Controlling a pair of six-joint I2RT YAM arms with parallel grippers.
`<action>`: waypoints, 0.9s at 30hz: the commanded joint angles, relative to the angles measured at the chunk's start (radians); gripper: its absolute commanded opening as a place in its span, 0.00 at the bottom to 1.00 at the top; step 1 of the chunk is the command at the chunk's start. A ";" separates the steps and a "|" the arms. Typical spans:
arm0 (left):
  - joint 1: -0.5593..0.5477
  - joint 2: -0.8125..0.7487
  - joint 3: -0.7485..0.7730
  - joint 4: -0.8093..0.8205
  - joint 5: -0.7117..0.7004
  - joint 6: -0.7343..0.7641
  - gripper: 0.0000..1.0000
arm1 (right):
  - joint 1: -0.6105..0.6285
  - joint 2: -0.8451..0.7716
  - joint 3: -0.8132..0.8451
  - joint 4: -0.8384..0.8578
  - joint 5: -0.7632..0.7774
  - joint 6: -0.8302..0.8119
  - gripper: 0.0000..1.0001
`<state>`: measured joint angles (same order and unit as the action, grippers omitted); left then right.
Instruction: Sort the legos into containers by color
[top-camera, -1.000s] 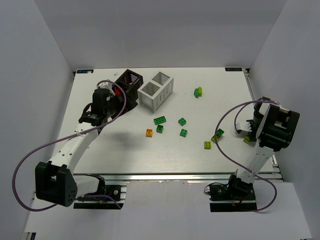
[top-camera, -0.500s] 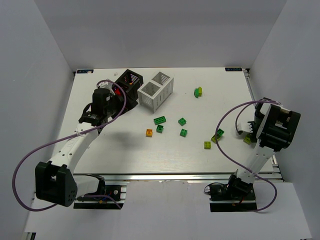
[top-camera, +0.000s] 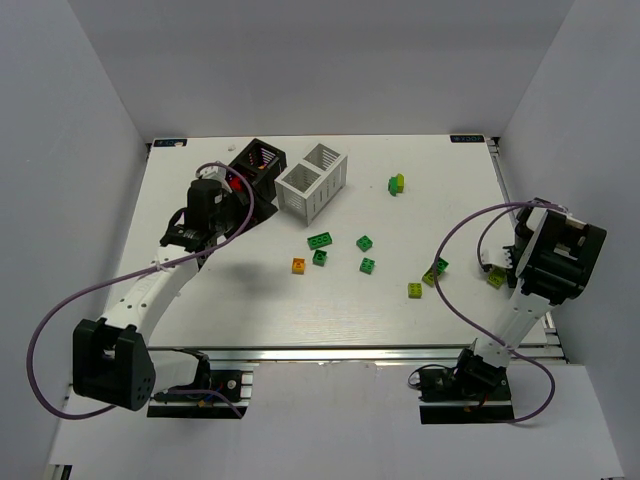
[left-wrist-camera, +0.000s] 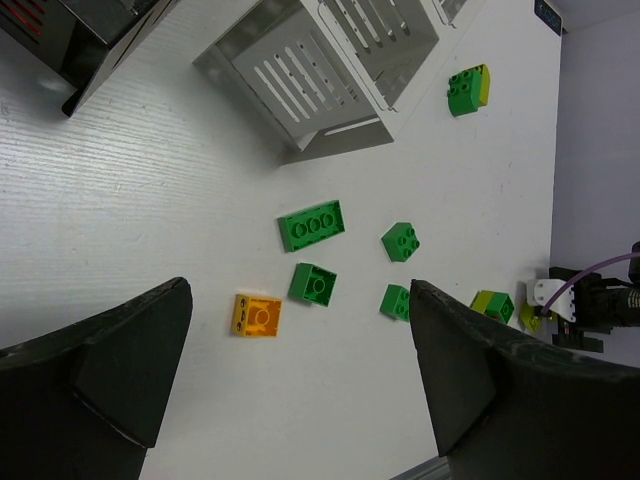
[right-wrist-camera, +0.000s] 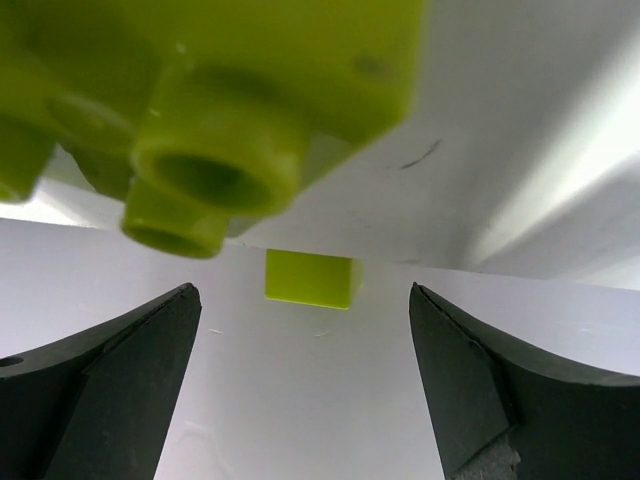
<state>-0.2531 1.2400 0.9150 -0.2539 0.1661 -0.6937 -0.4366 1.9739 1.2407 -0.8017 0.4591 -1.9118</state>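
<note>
The black container (top-camera: 262, 158) and the white container (top-camera: 313, 180) stand at the back left; something red (top-camera: 232, 181) shows in the black one. Loose legos lie mid-table: green ones (top-camera: 320, 240), an orange one (top-camera: 298, 265), a yellow-green one (top-camera: 414, 290). My left gripper (top-camera: 232, 193) hovers open and empty by the black container; its view shows the white container (left-wrist-camera: 320, 75), green legos (left-wrist-camera: 312, 225) and the orange one (left-wrist-camera: 256, 316) beyond the gripper (left-wrist-camera: 300, 300). My right gripper (top-camera: 503, 265) is open and low beside a yellow-green lego (top-camera: 495, 278), which looms at the top (right-wrist-camera: 230, 80) above the gripper (right-wrist-camera: 305, 300).
A green and yellow stacked pair (top-camera: 397, 183) lies at the back right, another pair (top-camera: 436, 269) nearer the right arm. A smaller yellow-green block (right-wrist-camera: 312, 278) shows ahead of the right fingers. White walls close in the table's left, back and right sides.
My right arm has shifted slightly to the right and down beside the yellow-green lego. The left arm has barely moved. No lego has visibly moved.
</note>
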 joint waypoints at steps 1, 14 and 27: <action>-0.006 0.003 0.002 0.016 0.013 0.000 0.98 | -0.014 0.005 -0.014 -0.004 0.035 -0.026 0.89; -0.006 0.009 0.008 0.025 0.013 -0.013 0.98 | -0.028 0.031 -0.024 0.059 0.082 -0.121 0.83; -0.006 0.004 0.010 0.025 0.007 -0.020 0.98 | -0.031 0.045 -0.023 0.096 0.085 -0.148 0.64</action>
<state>-0.2527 1.2552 0.9150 -0.2523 0.1688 -0.7082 -0.4580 1.9892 1.2213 -0.7330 0.4923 -1.9972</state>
